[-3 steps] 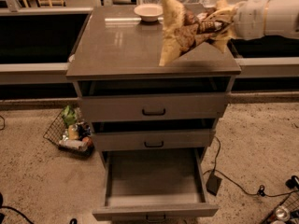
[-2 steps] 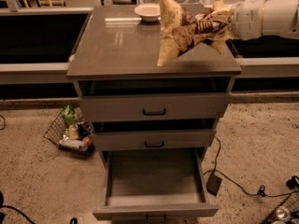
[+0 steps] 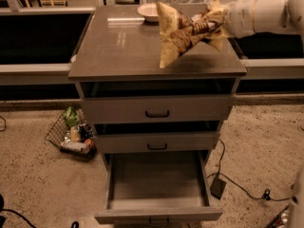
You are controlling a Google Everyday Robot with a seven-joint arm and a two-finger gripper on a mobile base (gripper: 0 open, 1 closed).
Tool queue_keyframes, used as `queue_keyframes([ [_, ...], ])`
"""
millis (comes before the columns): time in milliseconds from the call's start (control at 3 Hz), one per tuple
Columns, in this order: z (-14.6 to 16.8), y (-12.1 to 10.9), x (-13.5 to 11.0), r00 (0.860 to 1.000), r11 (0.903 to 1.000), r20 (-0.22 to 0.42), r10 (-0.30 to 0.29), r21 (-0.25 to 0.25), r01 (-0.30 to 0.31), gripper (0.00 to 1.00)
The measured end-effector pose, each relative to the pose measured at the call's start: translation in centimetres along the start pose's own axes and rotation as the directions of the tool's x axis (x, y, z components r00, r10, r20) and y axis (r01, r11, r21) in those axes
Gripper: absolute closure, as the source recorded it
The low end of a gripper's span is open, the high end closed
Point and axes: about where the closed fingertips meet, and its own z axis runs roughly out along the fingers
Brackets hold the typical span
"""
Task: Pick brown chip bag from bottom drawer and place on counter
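The brown chip bag, tan-yellow with a dark printed panel, hangs tilted above the right part of the counter. My gripper comes in from the right on a white arm and is shut on the bag's right end. The bag's lower left corner points down at the counter top, close to it; I cannot tell if it touches. The bottom drawer is pulled out and its inside shows nothing. A small pale bowl stands at the counter's far edge, just left of the bag.
The two upper grey drawers stand slightly open. A wire basket with packets lies on the floor to the left. A dark cable and small box lie on the floor to the right. Dark low shelving runs behind on both sides.
The bag and gripper have shifted slightly left and lower over the counter. The drawers have not moved.
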Motion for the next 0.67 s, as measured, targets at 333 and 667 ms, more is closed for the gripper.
queue_keyframes([
  [333,1.7,-0.8,2.8,0.999,0.9998,-0.029,-0.018,-0.006,0.017,1.0],
  [667,3.4,-1.3,5.1,0.998,0.9997,-0.053,-0.024,0.007,0.024,1.0],
])
